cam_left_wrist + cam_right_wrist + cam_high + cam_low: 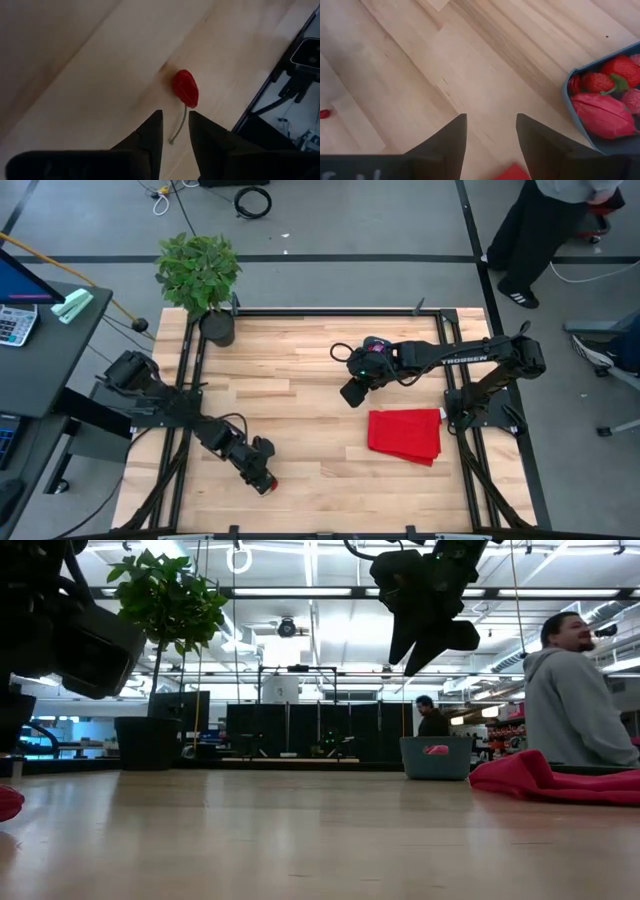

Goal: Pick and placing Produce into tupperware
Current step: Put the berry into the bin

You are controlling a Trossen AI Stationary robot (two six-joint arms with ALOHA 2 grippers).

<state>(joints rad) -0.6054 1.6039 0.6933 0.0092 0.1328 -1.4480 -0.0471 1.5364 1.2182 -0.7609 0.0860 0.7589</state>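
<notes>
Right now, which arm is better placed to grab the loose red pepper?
Left. The left gripper hangs just above the pepper, fingers slightly apart, its stem between their tips. The right gripper is open, up beside the tub.

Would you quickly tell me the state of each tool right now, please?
Left tool: open, empty, just short of a red pepper lying on the table.
Right tool: open, empty, raised above the table beside the blue tub.
</notes>
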